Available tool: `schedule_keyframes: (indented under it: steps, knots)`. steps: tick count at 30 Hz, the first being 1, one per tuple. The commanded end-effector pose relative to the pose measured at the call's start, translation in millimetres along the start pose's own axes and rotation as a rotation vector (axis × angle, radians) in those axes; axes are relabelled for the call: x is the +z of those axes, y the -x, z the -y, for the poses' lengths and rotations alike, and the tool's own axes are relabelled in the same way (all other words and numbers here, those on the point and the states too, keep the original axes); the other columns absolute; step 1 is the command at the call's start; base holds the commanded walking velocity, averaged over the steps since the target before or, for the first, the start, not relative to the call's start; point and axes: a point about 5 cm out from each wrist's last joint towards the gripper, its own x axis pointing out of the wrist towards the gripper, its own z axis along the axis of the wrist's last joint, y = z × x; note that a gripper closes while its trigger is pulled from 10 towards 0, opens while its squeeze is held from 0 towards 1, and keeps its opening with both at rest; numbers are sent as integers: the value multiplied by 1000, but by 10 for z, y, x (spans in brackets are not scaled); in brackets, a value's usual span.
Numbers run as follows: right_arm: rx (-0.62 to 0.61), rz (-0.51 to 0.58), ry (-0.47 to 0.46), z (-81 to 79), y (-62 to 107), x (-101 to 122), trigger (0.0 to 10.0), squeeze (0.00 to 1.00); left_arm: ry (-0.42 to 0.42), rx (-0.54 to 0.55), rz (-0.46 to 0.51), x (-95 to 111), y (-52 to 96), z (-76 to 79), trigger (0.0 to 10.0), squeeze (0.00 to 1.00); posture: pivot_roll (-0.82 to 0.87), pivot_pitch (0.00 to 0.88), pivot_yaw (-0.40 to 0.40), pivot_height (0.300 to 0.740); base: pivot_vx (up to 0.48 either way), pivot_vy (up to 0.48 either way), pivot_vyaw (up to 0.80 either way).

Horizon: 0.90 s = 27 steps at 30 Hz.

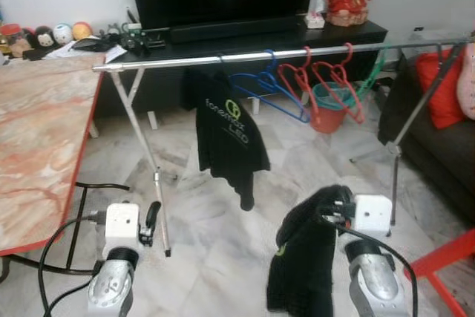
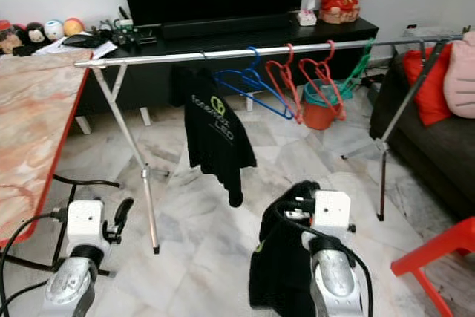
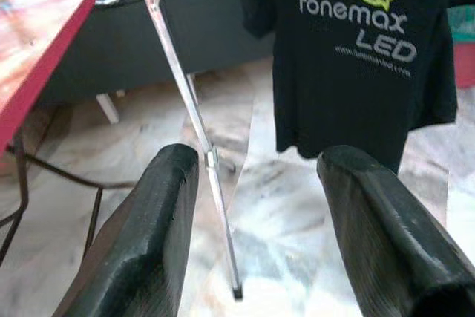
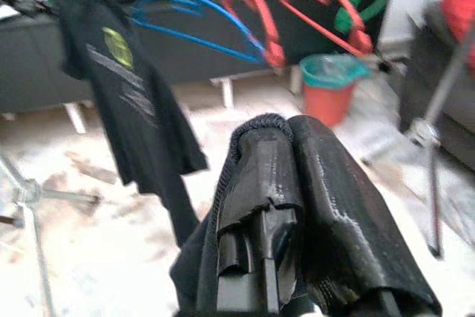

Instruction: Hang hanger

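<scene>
A silver clothes rail (image 1: 245, 56) runs across the room before me. On it hangs a black "fonemax LED" T-shirt (image 1: 225, 139), with a blue hanger (image 1: 267, 88), two red hangers (image 1: 315, 83) and a green hanger (image 1: 373, 68) to its right. My right gripper (image 4: 286, 206) is low in the foreground, shut on a black garment (image 1: 306, 261) that drapes down from the fingers; any hanger inside it is hidden. My left gripper (image 3: 260, 213) is low at the left, open and empty, well short of the rail.
A marble table with a red edge (image 1: 37, 146) stands at the left. Behind the rail are a TV console (image 1: 223, 38) and a red bin (image 1: 330, 105). A dark sofa (image 1: 438, 146) is at the right, a red chair (image 1: 445, 265) at the lower right. The rail's legs (image 1: 152, 168) stand on the floor.
</scene>
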Motion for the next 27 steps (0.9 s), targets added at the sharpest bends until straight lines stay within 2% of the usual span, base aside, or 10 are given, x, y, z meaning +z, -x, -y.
schedule_keyframes:
  steps: [1, 5, 8, 21, 27]
  knots:
    - [-6, 50, 2, 12, -40, 125, 10000, 0, -4, 11, -5, 5, 5, -14, 10000, 0, -36, 0, 36, 740, 0, -401, 587]
    - [10, 53, 11, -40, -77, 140, 10000, 0, -2, 15, -5, 12, -10, -10, 10000, 0, -36, 0, 31, 740, 0, -402, 544]
    - [19, 62, -18, -95, -133, 180, 10000, 0, -9, 17, 3, 34, -32, 0, 10000, 0, -33, 0, 29, 740, 0, -404, 0]
    - [22, 70, -26, -123, -181, 214, 10000, 0, -1, 22, 2, 44, -50, 15, 10000, 0, -32, 0, 25, 740, 0, -393, 0]
    - [18, 74, -37, -135, -205, 227, 10000, 0, 2, 32, 2, 51, -60, 7, 10000, 0, -32, 0, 24, 740, 0, -209, 0]
